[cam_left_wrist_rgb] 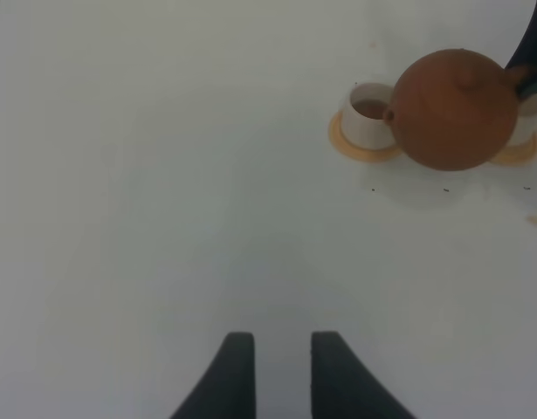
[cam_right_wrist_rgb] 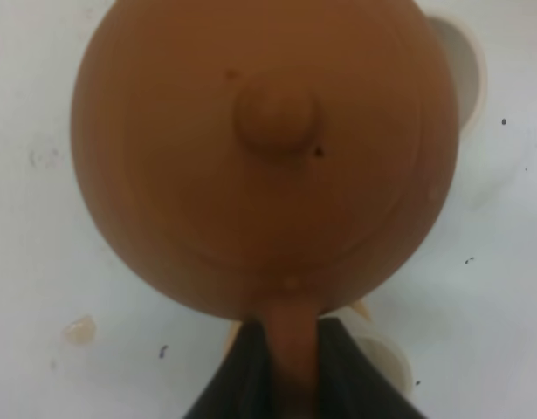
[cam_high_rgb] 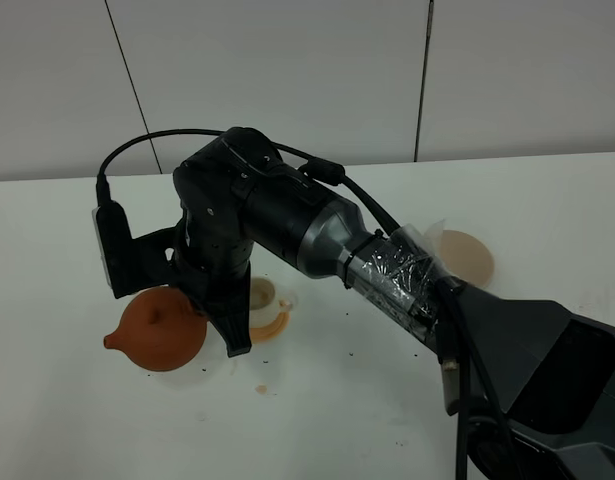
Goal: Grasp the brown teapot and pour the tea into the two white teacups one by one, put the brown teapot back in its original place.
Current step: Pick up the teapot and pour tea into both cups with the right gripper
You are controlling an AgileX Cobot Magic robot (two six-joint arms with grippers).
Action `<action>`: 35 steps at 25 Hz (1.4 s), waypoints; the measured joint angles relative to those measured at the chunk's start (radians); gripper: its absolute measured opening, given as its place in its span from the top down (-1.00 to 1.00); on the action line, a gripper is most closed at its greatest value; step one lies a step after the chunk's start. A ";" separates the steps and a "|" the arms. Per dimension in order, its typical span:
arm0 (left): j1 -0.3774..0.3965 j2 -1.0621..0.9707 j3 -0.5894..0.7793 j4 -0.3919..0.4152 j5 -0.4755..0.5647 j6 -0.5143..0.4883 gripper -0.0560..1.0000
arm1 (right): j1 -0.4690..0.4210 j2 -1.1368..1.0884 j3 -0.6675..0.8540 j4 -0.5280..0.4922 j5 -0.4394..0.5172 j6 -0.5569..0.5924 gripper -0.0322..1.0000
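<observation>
Two jaws of right gripper (cam_right_wrist_rgb: 294, 367) clenched on brown teapot (cam_right_wrist_rgb: 268, 157) handle; pot hangs by the cups. High view: spout at 9 o'clock, handle at 3. Spout tip just beside white teacup (cam_left_wrist_rgb: 364, 124) holding tea (cam_left_wrist_rgb: 371, 108). Left gripper (cam_left_wrist_rgb: 283, 371) parted, empty, well apart.

High view: the right gripper (cam_high_rgb: 212, 310) covers the brown teapot (cam_high_rgb: 159, 328)'s handle and the left part of one white teacup (cam_high_rgb: 261, 293). The teapot hides the other teacup (cam_left_wrist_rgb: 368, 113) there. The taped forearm (cam_high_rgb: 397, 270) hides the pale beige disc (cam_high_rgb: 469, 255)'s left edge. Right wrist view: the blurred teapot is cropped at the upper edge, its spout unseen. Left wrist view: the left gripper (cam_left_wrist_rgb: 275, 345) is cut off at the bottom edge.
</observation>
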 joint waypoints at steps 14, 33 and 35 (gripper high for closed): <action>0.000 0.000 0.000 0.000 0.000 0.001 0.46 | -0.083 -0.062 0.000 -0.063 0.004 0.233 0.76; 0.000 0.000 0.000 0.000 0.000 0.001 0.46 | -0.246 -0.271 0.370 0.067 0.003 0.397 0.76; 0.000 0.000 0.000 0.000 0.000 0.001 0.46 | -0.246 -0.275 0.397 0.069 0.002 0.403 0.76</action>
